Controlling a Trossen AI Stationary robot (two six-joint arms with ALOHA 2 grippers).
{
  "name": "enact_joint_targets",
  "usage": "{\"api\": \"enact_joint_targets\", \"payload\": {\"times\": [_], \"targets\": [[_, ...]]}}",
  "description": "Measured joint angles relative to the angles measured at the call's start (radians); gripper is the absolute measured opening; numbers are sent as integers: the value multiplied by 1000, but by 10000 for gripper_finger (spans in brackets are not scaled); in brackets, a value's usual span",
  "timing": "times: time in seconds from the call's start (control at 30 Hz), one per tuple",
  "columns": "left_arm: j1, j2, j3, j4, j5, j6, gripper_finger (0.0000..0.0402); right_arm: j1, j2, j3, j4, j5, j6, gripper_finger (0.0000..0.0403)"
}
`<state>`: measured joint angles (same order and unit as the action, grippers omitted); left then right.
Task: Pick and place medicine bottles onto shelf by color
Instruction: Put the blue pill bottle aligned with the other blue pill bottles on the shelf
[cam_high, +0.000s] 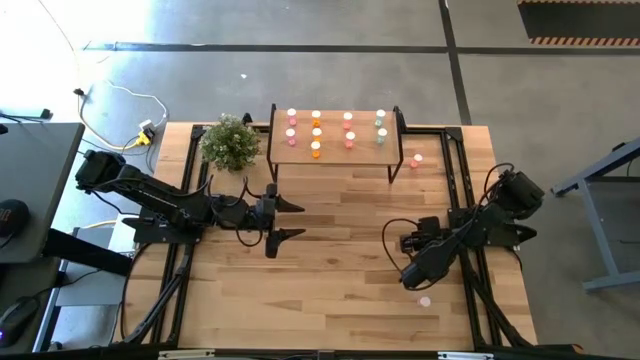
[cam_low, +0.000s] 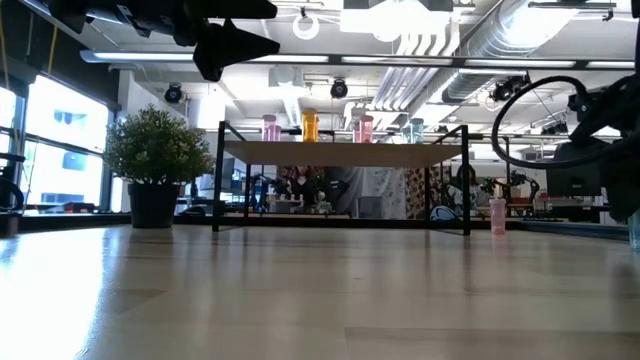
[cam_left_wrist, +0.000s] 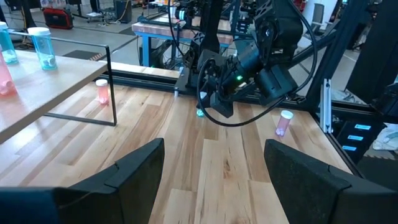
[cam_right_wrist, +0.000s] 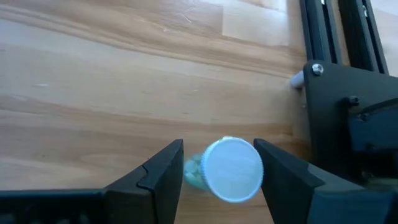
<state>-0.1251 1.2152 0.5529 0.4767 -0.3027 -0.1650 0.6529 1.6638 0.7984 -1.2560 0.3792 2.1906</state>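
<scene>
In the right wrist view, a pale green medicine bottle (cam_right_wrist: 231, 169) with a white cap stands upright on the table. My right gripper (cam_right_wrist: 217, 155) is open, slanting down over the bottle near the table's right side, one finger close on either side. My left gripper (cam_high: 300, 220) hangs open above the table's middle with nothing between its fingers. The shelf (cam_high: 335, 150) stands at the far edge on thin black legs and bears several pink, orange and pale green bottles. A pink bottle (cam_high: 417, 160) stands on the table to the shelf's right. Another pink bottle (cam_high: 425, 300) stands near the front right.
A green potted plant (cam_high: 230, 142) stands to the left of the shelf at the far edge. Black frame rails (cam_high: 465, 180) run along the table's right and left sides, close to my right arm. Bare wood lies between the two arms.
</scene>
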Motion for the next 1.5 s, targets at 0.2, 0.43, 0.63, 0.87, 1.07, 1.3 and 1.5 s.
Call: {"api": "enact_joint_targets", "payload": {"times": [0.2, 0.43, 0.63, 0.87, 1.07, 1.3, 1.5], "targets": [[0, 0, 0, 0, 0, 0, 266, 0, 0, -1, 0, -12, 0, 183], [0, 0, 0, 0, 0, 0, 266, 0, 0, -1, -1, -22, 0, 154], [0, 0, 0, 0, 0, 0, 266, 0, 0, -1, -8, -17, 0, 107], [0, 0, 0, 0, 0, 0, 266, 0, 0, -1, -8, -16, -16, 107], [0, 0, 0, 0, 0, 0, 266, 0, 0, 61, -25, 18, -78, 112], [0, 0, 0, 0, 0, 2, 266, 0, -13, 174, -44, 177, -195, 112], [0, -2, 0, 0, 0, 24, 266, -7, -119, 209, -45, 354, -270, 112]]}}
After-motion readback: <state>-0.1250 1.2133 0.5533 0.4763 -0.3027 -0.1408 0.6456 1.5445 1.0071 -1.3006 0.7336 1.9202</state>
